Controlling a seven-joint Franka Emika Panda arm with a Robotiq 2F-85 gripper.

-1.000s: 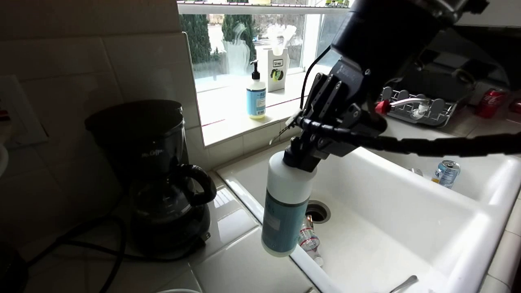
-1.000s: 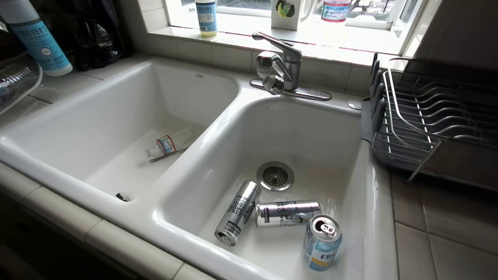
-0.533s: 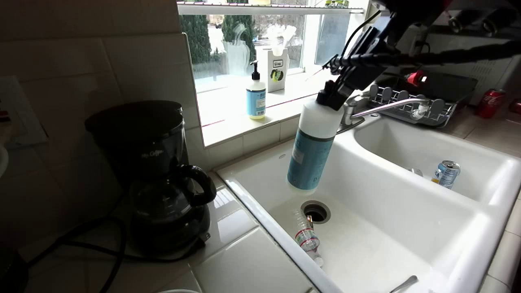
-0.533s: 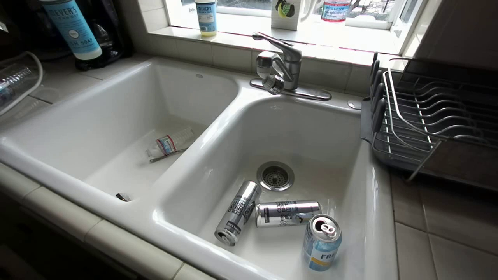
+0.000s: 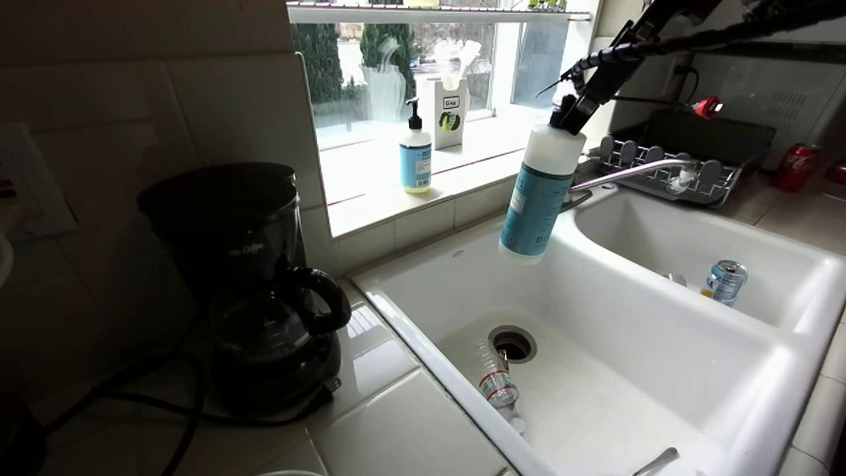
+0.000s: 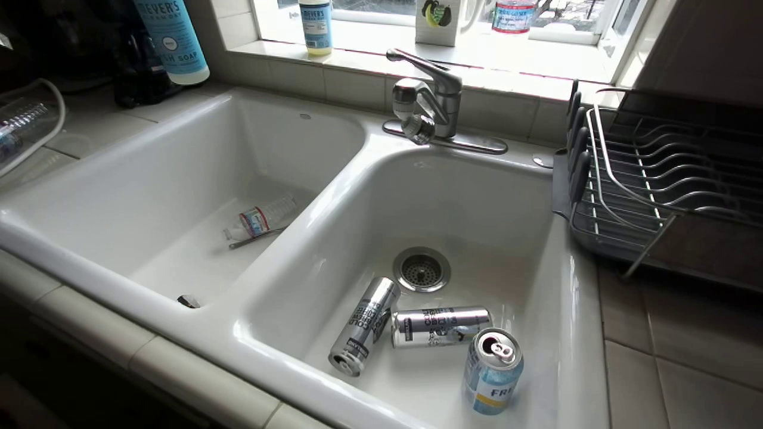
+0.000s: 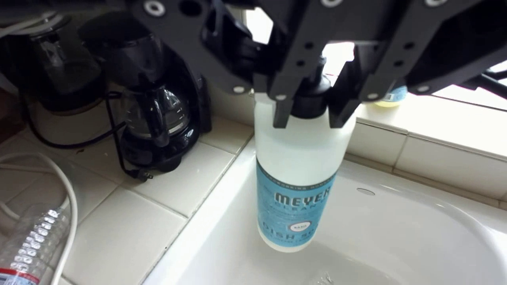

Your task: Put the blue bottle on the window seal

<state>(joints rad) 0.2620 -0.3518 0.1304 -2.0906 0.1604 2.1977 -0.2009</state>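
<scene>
Blue-labelled, with milky white shoulders, the tall bottle hangs in the air, slightly tilted in both exterior views, the jaws clamped on its black top; the wrist view shows it against the sink. Along the sink's back runs the pale window sill; a coffee maker and a dish rack flank the sink's opposite ends.

Black claw, straight flat bars, round silvery screws; black ribbed cable.
</scene>
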